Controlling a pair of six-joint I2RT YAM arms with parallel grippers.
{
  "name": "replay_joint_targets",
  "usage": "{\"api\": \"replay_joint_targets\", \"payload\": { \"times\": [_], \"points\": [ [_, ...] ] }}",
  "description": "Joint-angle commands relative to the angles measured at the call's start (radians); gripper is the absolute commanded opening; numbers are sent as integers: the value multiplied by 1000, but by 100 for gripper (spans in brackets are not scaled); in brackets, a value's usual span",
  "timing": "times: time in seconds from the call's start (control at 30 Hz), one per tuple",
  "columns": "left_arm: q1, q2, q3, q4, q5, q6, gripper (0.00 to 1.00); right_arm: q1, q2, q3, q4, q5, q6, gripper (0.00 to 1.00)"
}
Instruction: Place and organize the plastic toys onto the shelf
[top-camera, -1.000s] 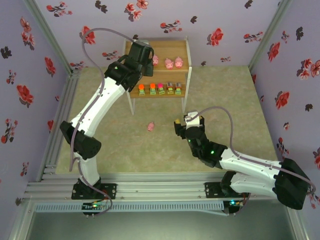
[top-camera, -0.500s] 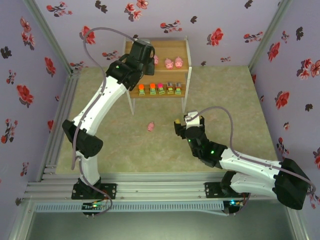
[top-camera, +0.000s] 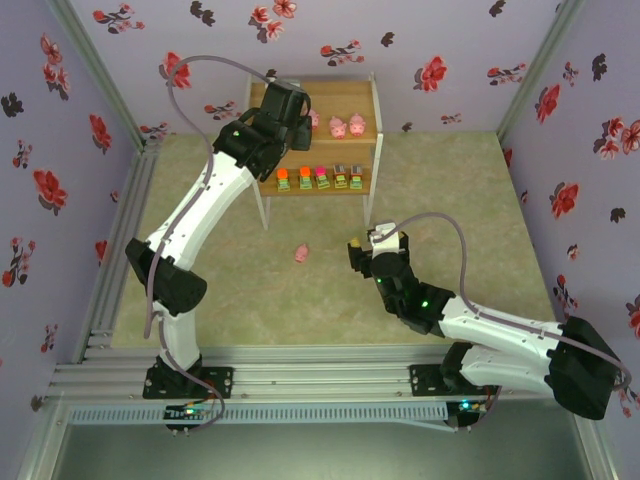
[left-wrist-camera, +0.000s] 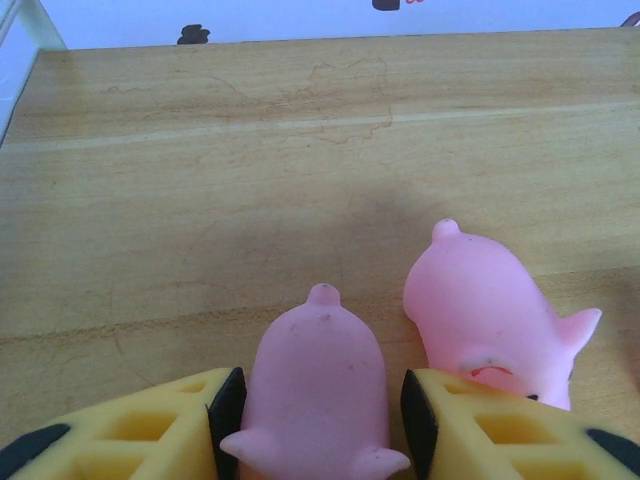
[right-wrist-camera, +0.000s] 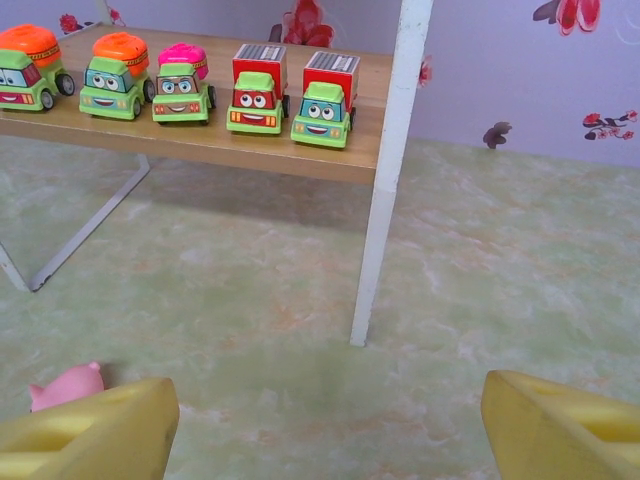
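Observation:
My left gripper (top-camera: 300, 118) hovers over the top tier of the wooden shelf (top-camera: 335, 95). Its jaws stand a little apart around a pink pig (left-wrist-camera: 318, 390) that rests on the wood (left-wrist-camera: 200, 180), with a thin gap at the right pad. A second pig (left-wrist-camera: 480, 310) sits just to its right. Two more pigs (top-camera: 348, 125) stand further right on that tier. Several green trucks (right-wrist-camera: 180, 85) line the lower tier. One pig (top-camera: 302, 253) lies on the mat, left of my right gripper (top-camera: 377, 243), which is open and holds nothing.
The shelf's white front leg (right-wrist-camera: 385, 200) stands straight ahead of the right gripper. The loose pig (right-wrist-camera: 65, 385) lies beside its left finger. Green mat spreads right of the shelf. Flowered walls close in the workspace.
The left gripper's jaws have spread slightly around the pig on the top tier. The left arm has shifted a little toward the shelf. The right arm has not moved.

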Motion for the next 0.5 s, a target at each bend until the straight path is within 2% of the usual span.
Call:
{"api": "replay_joint_targets", "payload": {
  "times": [0.0,0.3,0.47],
  "points": [
    [-6,-8,28,10,10,-6,50,-9,9,22,-3,-3,4,73],
    [-14,-29,17,24,10,-8,51,-11,25,33,-14,-17,7,73],
    [-20,-33,16,30,10,-9,49,-11,26,33,-14,-18,7,73]
  ]
}}
